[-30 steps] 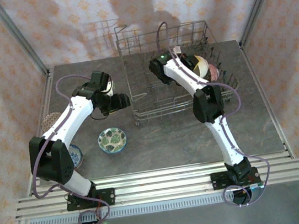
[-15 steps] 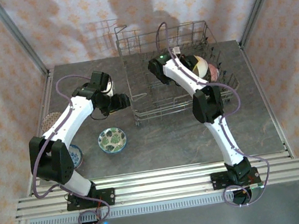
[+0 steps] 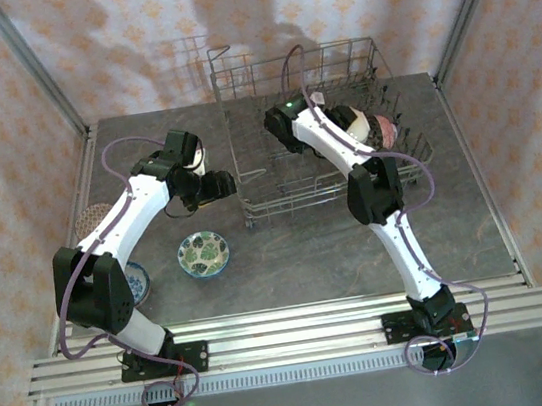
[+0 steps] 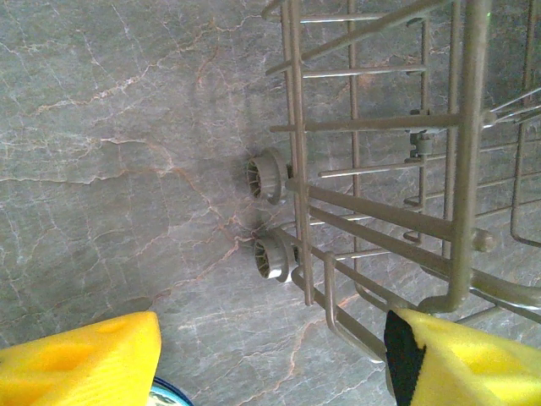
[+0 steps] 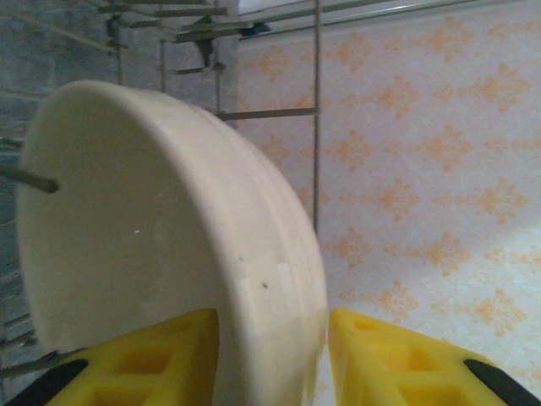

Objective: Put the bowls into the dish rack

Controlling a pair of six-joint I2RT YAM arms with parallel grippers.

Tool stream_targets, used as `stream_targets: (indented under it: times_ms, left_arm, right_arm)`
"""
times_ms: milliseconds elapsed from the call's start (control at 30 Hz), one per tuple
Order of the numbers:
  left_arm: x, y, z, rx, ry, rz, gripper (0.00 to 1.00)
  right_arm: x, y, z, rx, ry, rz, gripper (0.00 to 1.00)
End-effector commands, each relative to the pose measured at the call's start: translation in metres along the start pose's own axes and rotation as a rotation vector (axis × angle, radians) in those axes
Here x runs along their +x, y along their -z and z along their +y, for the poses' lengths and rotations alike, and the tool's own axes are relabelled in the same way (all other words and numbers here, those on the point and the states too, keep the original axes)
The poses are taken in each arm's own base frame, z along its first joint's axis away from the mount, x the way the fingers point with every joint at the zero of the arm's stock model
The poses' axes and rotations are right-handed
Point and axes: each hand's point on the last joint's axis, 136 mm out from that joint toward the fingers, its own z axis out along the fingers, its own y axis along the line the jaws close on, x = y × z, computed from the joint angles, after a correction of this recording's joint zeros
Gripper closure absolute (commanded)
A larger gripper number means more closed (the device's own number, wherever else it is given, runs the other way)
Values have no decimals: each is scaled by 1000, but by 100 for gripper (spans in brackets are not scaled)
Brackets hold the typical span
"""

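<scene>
On the table [image 3: 309, 258] I count three bowls. Nearest are the green floral bowl [image 3: 203, 254] and the blue bowl [image 3: 139, 280], which is half under the left arm [image 3: 122, 219]. Farther back is the speckled bowl [image 3: 92, 219], also partly covered. The left gripper [image 4: 275, 338] hangs over bare table just beside the dish rack [image 3: 281, 202], by its two wheels [image 4: 269, 176]. Its jaws are wide and hold nothing. In the rack two bowls stand on edge: the cream bowl [image 5: 144, 228] and the pinkish-red bowl [image 3: 386, 129]. The right gripper [image 5: 270, 338] has one finger on each side of the cream bowl's wall, jaws narrow. I cannot tell whether they press it.
</scene>
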Motion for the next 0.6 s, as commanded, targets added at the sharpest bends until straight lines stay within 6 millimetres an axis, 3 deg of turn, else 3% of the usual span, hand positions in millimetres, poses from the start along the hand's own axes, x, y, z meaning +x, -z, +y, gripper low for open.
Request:
stream_targets:
  times_ms: [0, 133, 300, 567]
  left_arm:
    - [1, 2, -3, 15, -2, -5, 28]
    - [1, 2, -3, 14, -2, -3, 28]
    - [1, 3, -3, 9, -2, -1, 28]
    - [3, 2, -1, -2, -2, 10, 28]
  right_arm:
    - [0, 1, 13, -84, -6, 21, 62]
    - [0, -1, 24, -111, 5, 28, 62]
    - [4, -8, 34, -161, -3, 62, 54]
    - [6, -14, 32, -209, -38, 68, 51]
